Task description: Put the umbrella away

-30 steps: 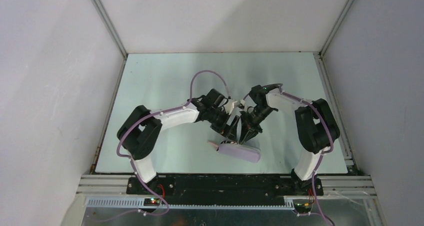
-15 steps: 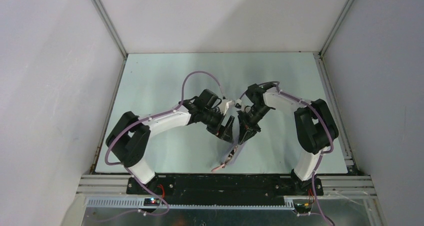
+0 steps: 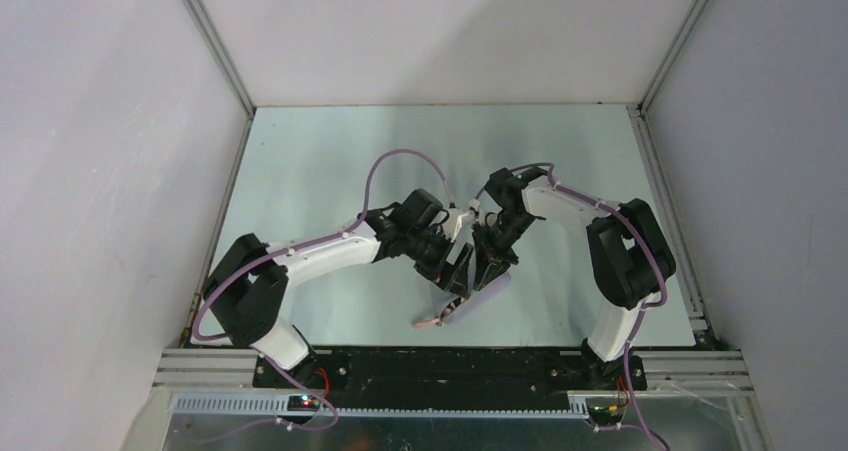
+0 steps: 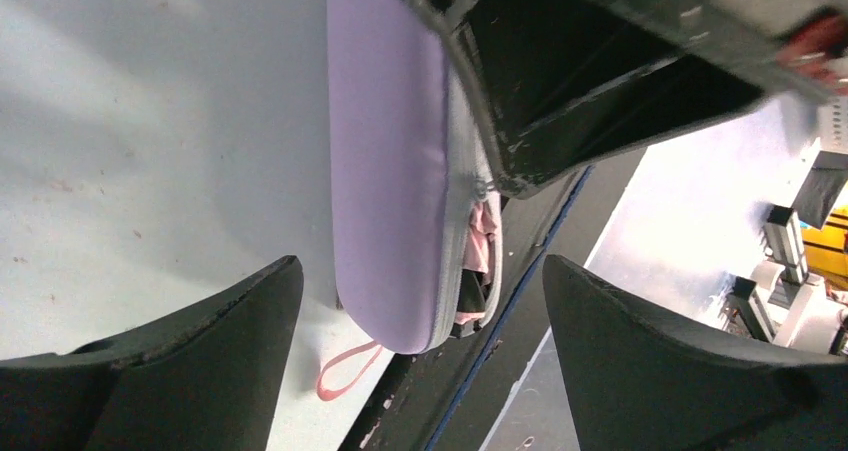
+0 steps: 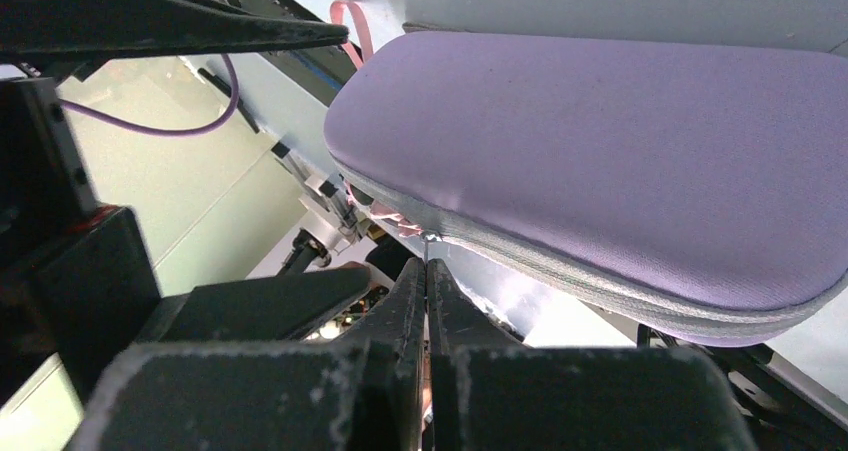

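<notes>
Right wrist view: right claw (image 5: 425, 276) has its tips pressed together, with the small metal zip pull (image 5: 428, 238) nipped between them. Nearly all of the umbrella (image 4: 485, 233) is hidden inside the lilac case (image 5: 620, 141). Only a crumple of thin pink fabric and a dark patch show through the unzipped gap at one end.

Case: smooth, oblong, rounded corners, fine woven surface, grey zip band (image 5: 600, 271) along its edge. A pink strap loop (image 4: 345, 368) hangs from the open end; cannot tell whether it belongs to umbrella or case.

Left wrist view: left claw (image 4: 420, 271) spread wide, black wedge-shaped fingers (image 4: 200, 361) on either side of the case end, no contact visible.

Top view: case sits tilted at the near middle of the pale desk (image 3: 300, 171), partly covered by the claw tips. Cannot tell whether it rests on the desk or is lifted.
</notes>
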